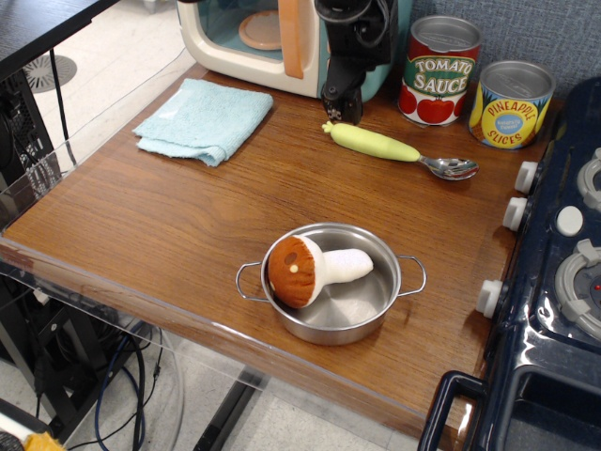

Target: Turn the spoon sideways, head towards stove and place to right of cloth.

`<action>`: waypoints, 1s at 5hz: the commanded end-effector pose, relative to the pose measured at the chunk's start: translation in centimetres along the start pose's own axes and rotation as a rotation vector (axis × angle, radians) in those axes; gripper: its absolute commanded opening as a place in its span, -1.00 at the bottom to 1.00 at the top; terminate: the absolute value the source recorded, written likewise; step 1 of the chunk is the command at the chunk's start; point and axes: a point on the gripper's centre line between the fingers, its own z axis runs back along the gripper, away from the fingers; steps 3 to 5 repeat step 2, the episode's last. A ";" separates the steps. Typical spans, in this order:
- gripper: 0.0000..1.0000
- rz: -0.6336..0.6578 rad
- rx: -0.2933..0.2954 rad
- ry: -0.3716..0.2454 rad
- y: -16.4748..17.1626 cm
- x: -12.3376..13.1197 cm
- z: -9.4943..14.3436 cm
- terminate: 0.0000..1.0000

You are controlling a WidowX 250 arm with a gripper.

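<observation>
The spoon lies flat on the wooden table. Its yellow-green handle points left and its silver bowl points right towards the dark blue stove. It lies to the right of the light blue cloth, with bare wood between them. My gripper hangs above the table roughly over the handle's tip, in front of the toy microwave. It holds nothing and its fingers are wide open.
A teal-and-cream toy microwave stands at the back. A tomato sauce can and a pineapple can stand behind the spoon. A steel pot holding a plush mushroom sits near the front edge.
</observation>
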 end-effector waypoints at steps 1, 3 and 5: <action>1.00 -0.006 0.061 -0.006 -0.2 -0.8 2.4 -1.00; 1.00 -0.006 0.061 -0.006 -0.2 -0.8 2.4 1.00; 1.00 -0.006 0.061 -0.006 -0.2 -0.8 2.4 1.00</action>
